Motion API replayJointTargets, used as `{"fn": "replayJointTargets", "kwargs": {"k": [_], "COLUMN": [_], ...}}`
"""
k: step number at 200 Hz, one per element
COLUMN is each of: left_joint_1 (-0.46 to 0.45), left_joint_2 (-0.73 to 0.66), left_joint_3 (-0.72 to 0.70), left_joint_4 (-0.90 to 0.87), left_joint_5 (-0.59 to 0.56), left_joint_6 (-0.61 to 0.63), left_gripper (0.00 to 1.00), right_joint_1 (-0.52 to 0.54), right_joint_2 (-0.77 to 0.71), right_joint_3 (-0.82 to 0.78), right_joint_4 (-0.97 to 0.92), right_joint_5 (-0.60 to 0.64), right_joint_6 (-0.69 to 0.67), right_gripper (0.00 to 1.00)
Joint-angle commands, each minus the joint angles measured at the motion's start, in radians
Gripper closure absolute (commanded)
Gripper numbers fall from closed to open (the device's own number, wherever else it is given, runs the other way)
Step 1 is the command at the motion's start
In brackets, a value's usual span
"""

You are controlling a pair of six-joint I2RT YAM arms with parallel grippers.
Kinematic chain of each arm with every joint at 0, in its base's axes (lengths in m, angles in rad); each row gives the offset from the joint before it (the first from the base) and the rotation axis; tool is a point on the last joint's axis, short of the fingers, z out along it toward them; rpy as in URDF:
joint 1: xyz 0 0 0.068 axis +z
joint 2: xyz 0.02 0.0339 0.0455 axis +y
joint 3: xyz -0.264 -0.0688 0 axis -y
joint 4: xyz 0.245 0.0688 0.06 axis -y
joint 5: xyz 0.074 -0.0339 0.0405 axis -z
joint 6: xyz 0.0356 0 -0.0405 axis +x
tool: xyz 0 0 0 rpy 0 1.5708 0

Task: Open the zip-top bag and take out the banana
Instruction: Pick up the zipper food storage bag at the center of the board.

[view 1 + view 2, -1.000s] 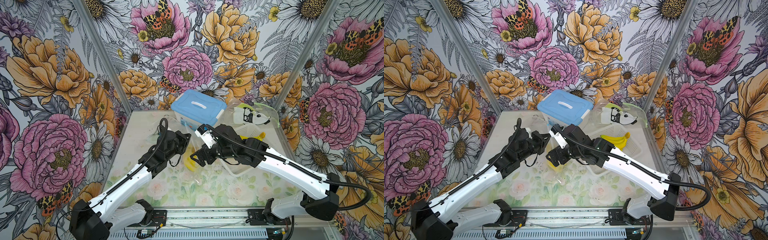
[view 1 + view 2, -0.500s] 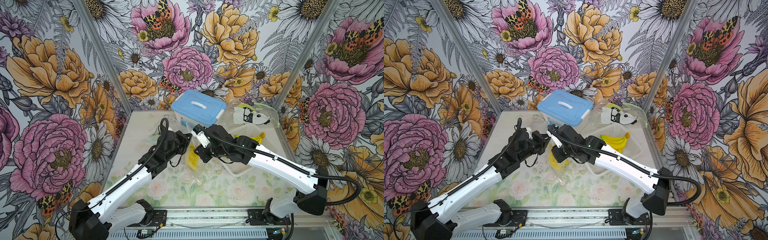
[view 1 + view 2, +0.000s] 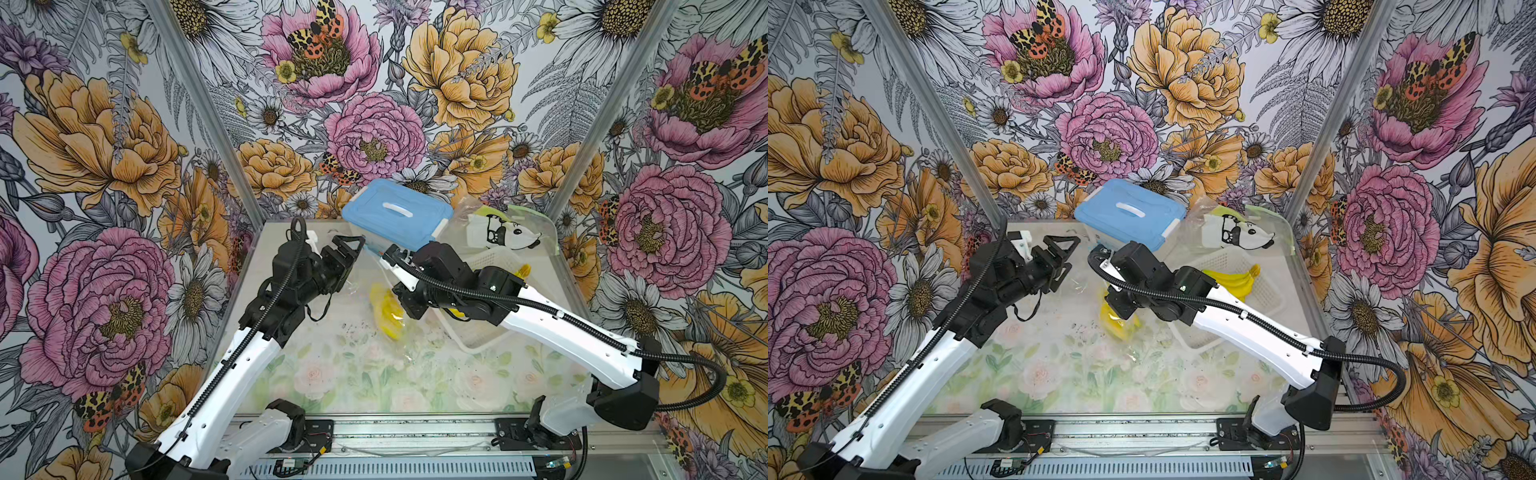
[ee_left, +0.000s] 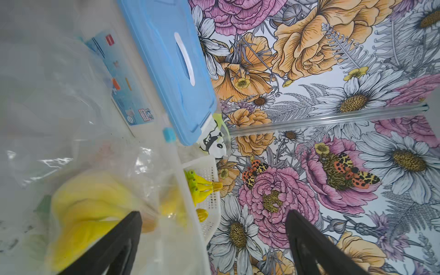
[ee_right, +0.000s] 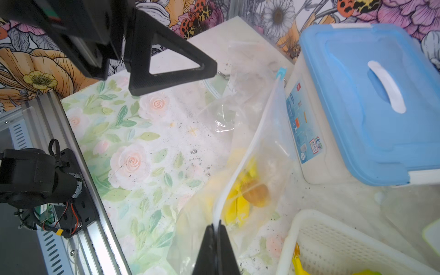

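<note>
The counter [image 3: 332, 374] is closed in by flowered walls [image 3: 104, 166] at the back and both sides. The blue-lidded box [image 3: 395, 216] stands against the back wall. In front of the box, toward the arms' bases, the counter lies bare and gives the widest room. The white basket [image 3: 486, 332] sits in front of the box on the right arm's side, holding other yellow bananas [image 3: 1233, 282], so that side is crowded.

The zip-top bag [image 5: 262, 142] hangs from the right hand just in front of the box. Its zip strip [image 5: 252, 142] runs from a blue slider [image 5: 282, 71] beside the box's front wall to the right hand [image 5: 216, 226]. That hand is pressed together on the strip, close to the basket's rim. The banana [image 3: 384, 311] is inside the bag, in front of the box and just beside the right hand. Whether the zip is parted cannot be told.

The left hand [image 3: 351, 255] hangs in front of the box on the left arm's side, fingers [image 5: 166, 62] spread wide, above the bag and holding nothing.

A second ago the left hand was closed at the bag and the right one spread; now they have swapped, and the left hand sits higher and nearer the box.
</note>
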Motion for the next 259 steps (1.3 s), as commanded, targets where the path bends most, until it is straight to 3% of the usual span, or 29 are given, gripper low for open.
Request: {"fn": "replayJointTargets", "kwargs": {"k": [1, 36, 61, 121, 154, 192, 259], "left_joint_1": [0.092, 0.151, 0.186, 0.255, 0.249, 0.235, 0.168], "left_joint_2": [-0.042, -0.103, -0.168, -0.282, -0.316, -0.354, -0.258], "left_joint_3": [0.027, 0.015, -0.062, -0.152, -0.214, -0.325, -0.442], "left_joint_4": [-0.127, -0.181, -0.177, -0.144, -0.141, -0.134, 0.092], "left_joint_5": [0.204, 0.264, 0.277, 0.434, 0.507, 0.531, 0.528], "left_joint_6": [0.218, 0.457, 0.582, 0.722, 0.808, 0.908, 0.984], "left_gripper": [0.01, 0.01, 0.01, 0.01, 0.01, 0.01, 0.01], "right_joint_1": [-0.008, -0.014, -0.032, -0.049, -0.130, -0.157, -0.166], "right_joint_2": [-0.045, -0.085, -0.094, -0.069, -0.112, -0.203, -0.320], "right_joint_3": [0.059, 0.034, 0.031, 0.091, -0.046, -0.215, -0.332], "right_joint_4": [0.016, 0.016, 0.015, 0.016, 0.019, 0.037, 0.036], "right_joint_5": [0.041, -0.049, -0.113, -0.219, -0.296, -0.296, -0.300], "right_joint_6": [-0.242, -0.488, -0.532, -0.617, -0.644, -0.727, -0.733], "right_gripper": [1.00, 1.00, 1.00, 1.00, 1.00, 1.00, 1.00]}}
